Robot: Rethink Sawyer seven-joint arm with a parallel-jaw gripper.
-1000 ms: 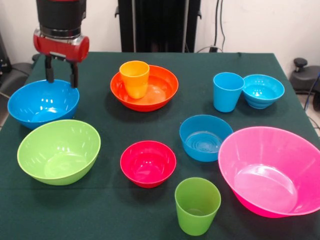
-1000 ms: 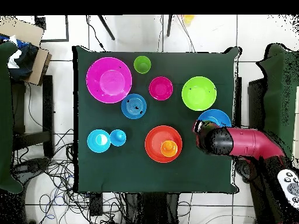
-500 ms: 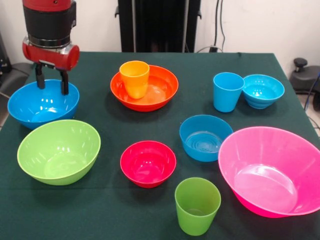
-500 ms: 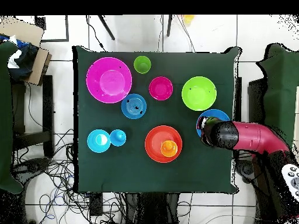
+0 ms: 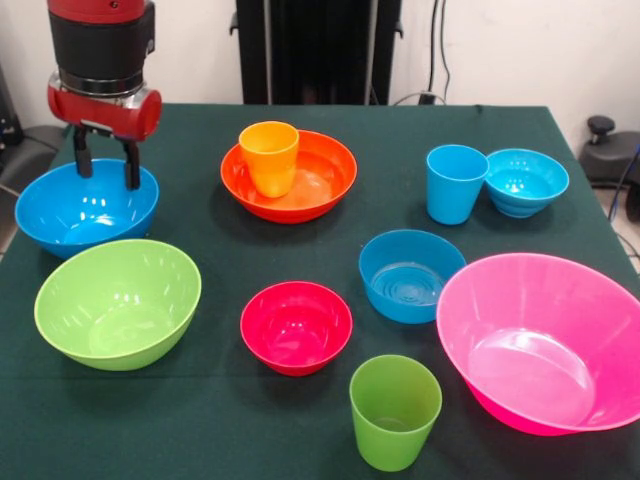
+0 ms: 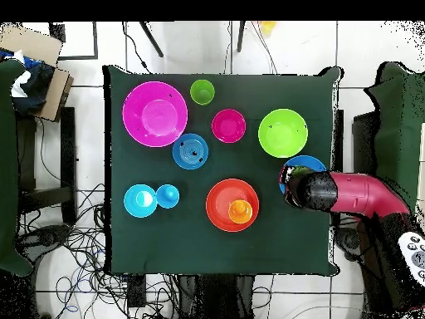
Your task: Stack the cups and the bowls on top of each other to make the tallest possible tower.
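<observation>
Tower barely begun: only one cup sits in a bowl, everything else lies single on the bench [image 5: 210, 225].

The orange cup [image 5: 268, 157] stands inside the wide orange bowl [image 5: 310, 185] at the far middle; that is the only nesting so far. The end effector [image 5: 104, 165], fingers spread and holding nothing, hangs over the far rim of the large blue bowl [image 5: 80, 210] at far left. The lime green bowl [image 5: 117, 303], small red bowl [image 5: 296, 327], green cup [image 5: 394, 410], medium blue bowl [image 5: 408, 276], pink bowl [image 5: 545, 340], light blue cup [image 5: 455, 183] and turquoise bowl [image 5: 525, 181] all rest apart, unstacked; nearly all the stacking remains.
</observation>
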